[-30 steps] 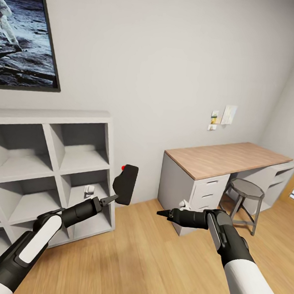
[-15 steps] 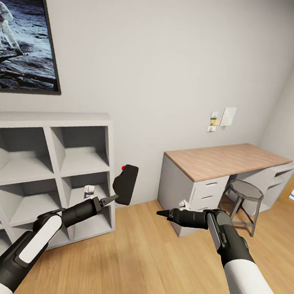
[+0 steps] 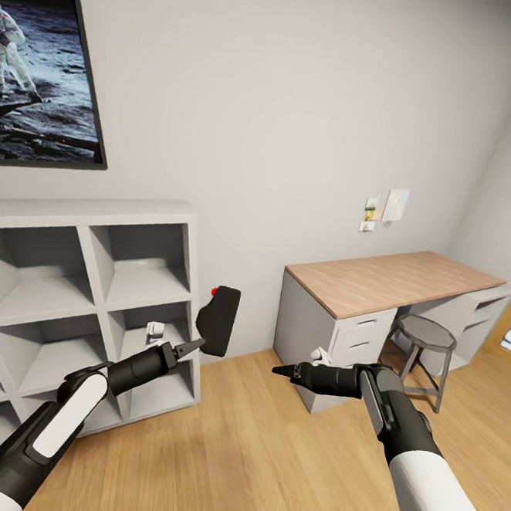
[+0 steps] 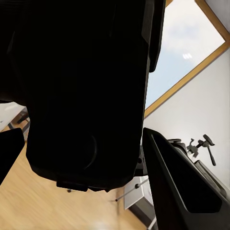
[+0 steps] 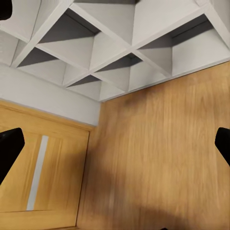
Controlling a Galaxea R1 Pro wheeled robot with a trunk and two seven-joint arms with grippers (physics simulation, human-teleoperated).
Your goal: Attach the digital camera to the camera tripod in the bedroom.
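I am holding the digital camera (image 3: 220,320) in the bedroom, clenched in my left end effector (image 3: 195,346), with the camera riding just above and ahead of its tips. My right end effector (image 3: 279,371) grasps nothing, its fingers spread wide in the right wrist view. The camera tripod (image 4: 201,146) shows small in the left wrist view, well beyond the camera. Next I judge I must turn toward it. The notes (image 3: 395,203) on the wall above the tabletop (image 3: 393,277) are too small to read.
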